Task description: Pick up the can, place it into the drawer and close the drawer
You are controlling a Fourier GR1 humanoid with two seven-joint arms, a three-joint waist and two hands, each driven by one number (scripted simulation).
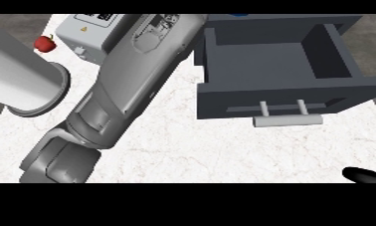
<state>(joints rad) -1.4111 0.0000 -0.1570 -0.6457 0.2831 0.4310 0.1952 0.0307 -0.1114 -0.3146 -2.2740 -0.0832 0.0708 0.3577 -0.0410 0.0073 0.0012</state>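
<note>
Here: right hand (358,174) fingertip only | drawer (273,101) open | left unseen

White marble counter (191,150), grey floor (22,21) beyond its far edge, white cylinder (26,78) at left

Dark grey drawer (275,65); white marbled counter (191,150); red apple (46,44).

Left forearm (125,80) runs up out of view at the top edge; its hand can't be seen. Right hand (360,174): only a black tip shows at the lower right corner, fingers unreadable. Drawer (272,65) back clipped at the top. Only a sliver of the can in sight.
</note>
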